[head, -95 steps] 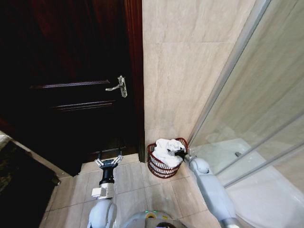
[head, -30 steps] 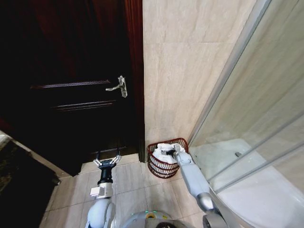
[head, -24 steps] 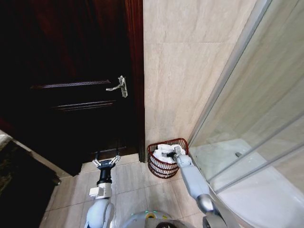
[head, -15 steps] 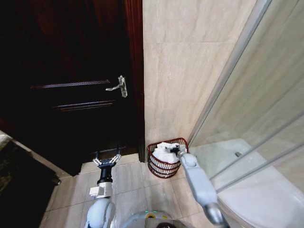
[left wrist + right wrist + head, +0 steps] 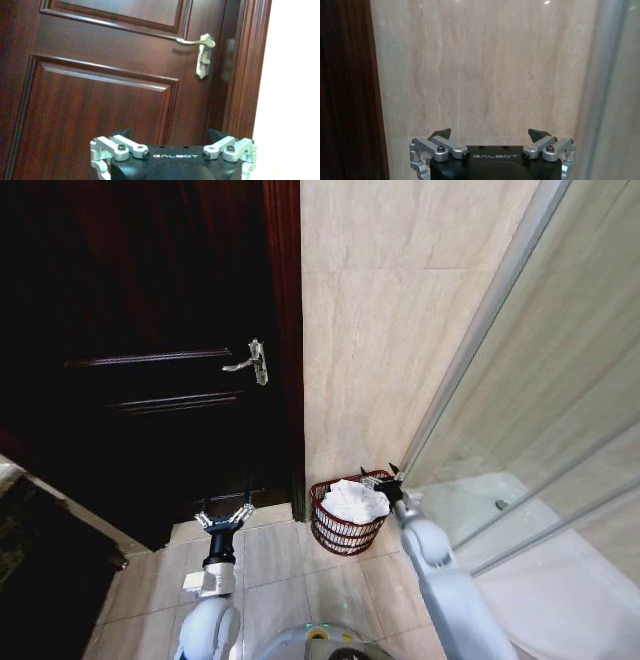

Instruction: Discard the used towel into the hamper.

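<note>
The white towel point(image 5: 355, 501) lies bunched inside the hamper point(image 5: 346, 533), a small dark red wire basket on the floor against the tiled wall. My right gripper point(image 5: 392, 479) is open and empty at the basket's right rim, just above it, facing the beige wall point(image 5: 485, 67) in the right wrist view. Over the floor tiles left of the basket, my left gripper point(image 5: 224, 516) is held open and empty, pointing at the dark wooden door point(image 5: 110, 86).
The door point(image 5: 150, 330) with its silver handle point(image 5: 252, 361) stands at the left, its frame point(image 5: 285, 330) beside the tiled wall. A glass shower screen point(image 5: 540, 410) and white shower tray point(image 5: 560, 580) close off the right. Beige floor tiles point(image 5: 290, 575) lie in front of me.
My right gripper has let go of the towel, lifted out of the basket and drawn back to its right rim. The towel now rests inside. The left arm has stayed put.
</note>
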Motion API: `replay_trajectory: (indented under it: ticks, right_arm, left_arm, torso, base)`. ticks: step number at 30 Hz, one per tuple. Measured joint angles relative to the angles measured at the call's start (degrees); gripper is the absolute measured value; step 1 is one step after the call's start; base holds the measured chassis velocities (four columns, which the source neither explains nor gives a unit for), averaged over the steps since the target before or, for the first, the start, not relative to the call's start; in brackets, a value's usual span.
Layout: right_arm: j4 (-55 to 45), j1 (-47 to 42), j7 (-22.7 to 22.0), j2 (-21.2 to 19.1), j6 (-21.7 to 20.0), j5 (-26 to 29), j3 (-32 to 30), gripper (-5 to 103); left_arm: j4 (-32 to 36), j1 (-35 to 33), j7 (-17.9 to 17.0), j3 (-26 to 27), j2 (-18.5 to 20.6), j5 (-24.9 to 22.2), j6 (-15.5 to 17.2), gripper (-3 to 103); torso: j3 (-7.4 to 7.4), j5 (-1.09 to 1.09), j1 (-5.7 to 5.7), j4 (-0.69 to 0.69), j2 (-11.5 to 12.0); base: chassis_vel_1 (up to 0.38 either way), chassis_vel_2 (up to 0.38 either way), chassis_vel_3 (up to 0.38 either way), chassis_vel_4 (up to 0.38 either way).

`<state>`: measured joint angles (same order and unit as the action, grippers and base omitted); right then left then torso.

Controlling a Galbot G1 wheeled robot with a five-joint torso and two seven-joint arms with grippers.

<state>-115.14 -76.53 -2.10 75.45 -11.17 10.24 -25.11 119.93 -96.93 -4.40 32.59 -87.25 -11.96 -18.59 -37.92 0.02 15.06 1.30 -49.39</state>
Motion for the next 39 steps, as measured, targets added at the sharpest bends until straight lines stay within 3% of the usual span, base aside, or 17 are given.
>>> replay_trajectory:
  ticks: [4, 8, 18, 26, 33, 39]
  right_arm:
    - [-7.88, -7.17, -0.55, 2.82, 1.45, -3.92, -2.78, 100]
    - [-11.47, -10.06, -0.63, 3.53, 2.13, -5.40, -3.91, 100]
    - [-13.12, -9.37, -1.30, 3.18, 1.22, -5.20, -4.00, 100]
    - [-15.03, -9.42, -1.48, 3.83, -0.71, -4.37, -6.70, 100]
    - [-16.72, -10.70, -0.72, 4.29, -1.45, -3.99, -9.58, 100]
    - [-17.89, -11.54, -0.57, 4.10, -1.92, -3.61, -10.41, 100]
  left_arm:
    - [2.34, -0.14, 0.79, 1.61, 0.01, -0.60, 2.81, 100]
    - [3.77, -0.35, 1.75, 3.16, 0.16, -1.57, 3.37, 100]
    - [5.71, -1.18, 2.53, 5.54, 0.46, -1.77, 3.39, 100]
    - [7.28, -1.18, 3.07, 7.72, 2.29, -3.20, 6.08, 100]
    - [7.00, 0.14, 5.10, 9.97, 6.40, -6.26, 7.98, 100]
    - [7.38, 0.45, 5.04, 9.58, 6.40, -6.43, 9.39, 100]
  torso:
    - [0.00, -0.01, 0.00, 0.00, 0.00]
    - [-0.14, -0.02, 0.13, 0.00, -0.29]
    - [-1.35, -0.02, 1.15, -0.01, -2.53]
    - [-2.70, -0.03, 2.22, 0.00, -4.95]
    - [-3.94, -0.02, 3.32, 0.00, -7.29]
    - [-4.80, -0.02, 3.98, 0.00, -8.80]
  base:
    - [0.000, 0.000, 0.000, 0.000]
    - [0.000, 0.000, 0.000, 0.000]
    - [0.000, 0.000, 0.000, 0.000]
    - [0.000, 0.000, 0.000, 0.000]
    - [0.000, 0.000, 0.000, 0.000]
    - [0.000, 0.000, 0.000, 0.000]
